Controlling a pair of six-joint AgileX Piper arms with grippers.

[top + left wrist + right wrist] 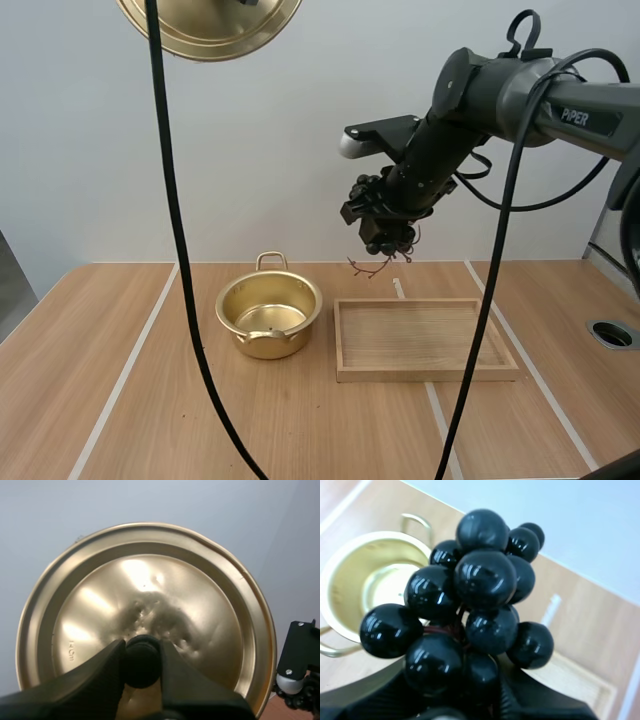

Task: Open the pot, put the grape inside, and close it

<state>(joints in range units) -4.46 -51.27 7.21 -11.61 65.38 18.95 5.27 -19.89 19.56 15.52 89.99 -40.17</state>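
Note:
A gold pot (268,316) stands open and empty on the table, left of the wooden tray (424,339). Its gold lid (210,22) hangs high above the table's left half, and my left gripper (142,661) is shut on the lid's black knob (142,662), the lid's (145,605) underside facing away. My right gripper (385,222) hovers well above the tray's far edge, shut on a bunch of dark grapes (383,226). In the right wrist view the grapes (475,600) hang close in front, with the pot (355,585) below and beyond them.
White tape lines run across the wooden table. A round hole (612,334) sits near the table's right edge. The tray holds nothing.

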